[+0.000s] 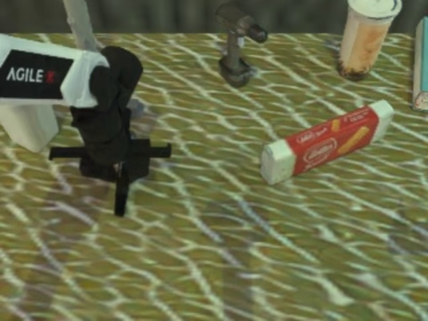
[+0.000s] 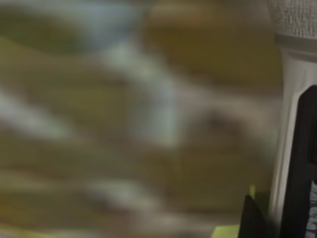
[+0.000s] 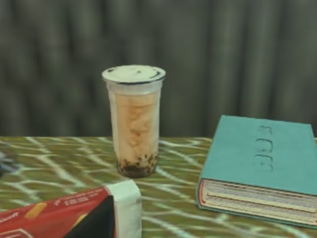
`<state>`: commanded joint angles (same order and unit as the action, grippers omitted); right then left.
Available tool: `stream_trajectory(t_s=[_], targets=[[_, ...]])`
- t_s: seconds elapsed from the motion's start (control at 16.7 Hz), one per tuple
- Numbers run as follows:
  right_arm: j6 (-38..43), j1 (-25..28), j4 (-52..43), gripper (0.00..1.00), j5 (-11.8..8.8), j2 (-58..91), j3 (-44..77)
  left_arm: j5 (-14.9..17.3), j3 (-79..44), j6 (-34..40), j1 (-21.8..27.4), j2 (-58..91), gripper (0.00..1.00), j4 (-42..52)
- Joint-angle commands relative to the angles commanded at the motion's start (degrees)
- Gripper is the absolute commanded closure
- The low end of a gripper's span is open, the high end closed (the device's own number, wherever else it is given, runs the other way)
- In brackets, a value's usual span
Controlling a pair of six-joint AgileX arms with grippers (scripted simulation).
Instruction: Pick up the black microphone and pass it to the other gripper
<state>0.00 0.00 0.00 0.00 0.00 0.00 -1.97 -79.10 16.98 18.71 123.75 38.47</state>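
Observation:
The black microphone lies on the left of the table under my left gripper (image 1: pixel 110 155). In the top view a bit of its grey head shows behind the gripper, and its slim black handle end (image 1: pixel 122 195) sticks out towards the front edge. In the left wrist view its grey mesh head (image 2: pixel 295 17), pale collar and black handle (image 2: pixel 304 163) run along one edge, very close, beside a dark part of the gripper. Whether the handle is clamped is hidden. My right gripper is outside the top view. Its wrist view shows only a black tip (image 3: pixel 99 222) in front of the red biscuit pack.
The red biscuit pack (image 1: pixel 328 142) lies right of centre. A dark grey pistol-shaped tool (image 1: pixel 235 43) stands at the back middle, a bubble-tea cup (image 1: pixel 364 37) at the back right, and a teal book (image 1: pixel 421 63) at the right edge.

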Motion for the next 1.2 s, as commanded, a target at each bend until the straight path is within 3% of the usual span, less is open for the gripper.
stream_trajectory(t_s=[0.18,0.42,1.2], targets=[[0.0,0.0,0.0,0.0,0.0,0.0,0.0,0.79,0.38,-0.48,0.04,-0.25,1.0,-1.86],[0.0,0.0,0.0,0.0,0.0,0.0,0.0,4.95,2.88,-2.72,-0.18,-2.12,1.0,-12.2],[0.0,0.0,0.0,0.0,0.0,0.0,0.0,27.64,21.28,-15.02,-2.4,-15.99,1.0,-75.88]])
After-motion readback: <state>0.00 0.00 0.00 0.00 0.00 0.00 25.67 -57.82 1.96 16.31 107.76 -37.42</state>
